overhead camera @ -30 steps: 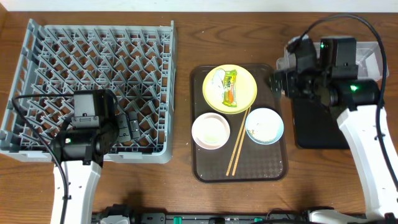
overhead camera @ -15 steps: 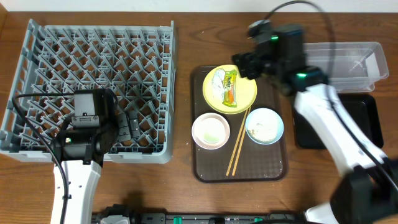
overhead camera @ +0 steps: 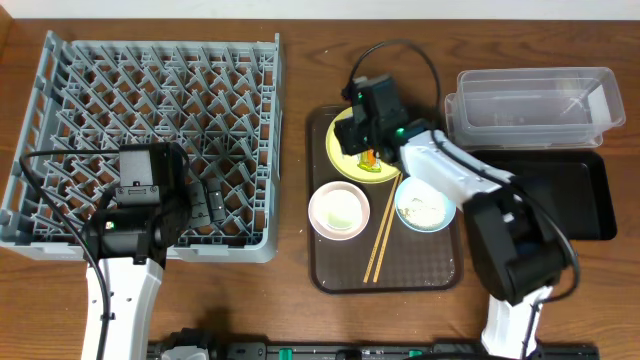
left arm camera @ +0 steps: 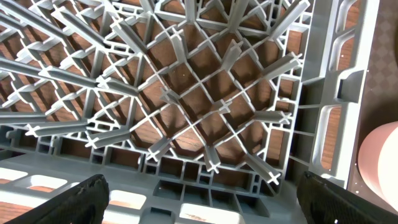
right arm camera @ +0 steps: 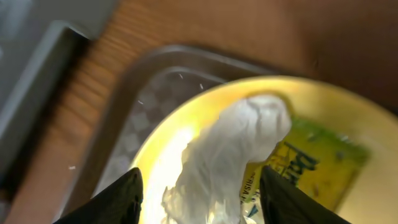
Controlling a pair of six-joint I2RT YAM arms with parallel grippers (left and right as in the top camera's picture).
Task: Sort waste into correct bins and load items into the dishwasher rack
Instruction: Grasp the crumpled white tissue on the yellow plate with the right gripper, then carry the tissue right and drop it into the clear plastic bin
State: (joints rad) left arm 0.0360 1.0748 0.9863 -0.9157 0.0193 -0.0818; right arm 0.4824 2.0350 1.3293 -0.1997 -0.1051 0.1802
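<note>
The yellow plate (overhead camera: 342, 160) on the brown serving tray holds a crumpled white tissue (right arm camera: 230, 149) and the green-and-orange wrapper (overhead camera: 368, 157); the wrapper also shows in the right wrist view (right arm camera: 311, 158). My right gripper (overhead camera: 362, 125) hangs low over the plate, open, its fingers (right arm camera: 199, 186) either side of the tissue. The pinkish-white bowl (overhead camera: 340, 210), the light blue bowl (overhead camera: 425, 202) with whitish bits and the chopsticks (overhead camera: 382, 228) lie on the tray. My left gripper (overhead camera: 208, 200) is open and empty over the front right of the grey rack (overhead camera: 150, 90). No white cup is in view.
The brown serving tray (overhead camera: 330, 270) lies right of the rack. The clear tub (overhead camera: 530, 105) stands at the back right, with the black tray (overhead camera: 560, 195) in front of it. The left wrist view shows the rack's pegs (left arm camera: 205, 106) and the pink bowl's edge (left arm camera: 382, 162).
My right arm has swung left from above the clear tub and black tray to over the yellow plate and come down towards the tissue. The left arm has not moved.
</note>
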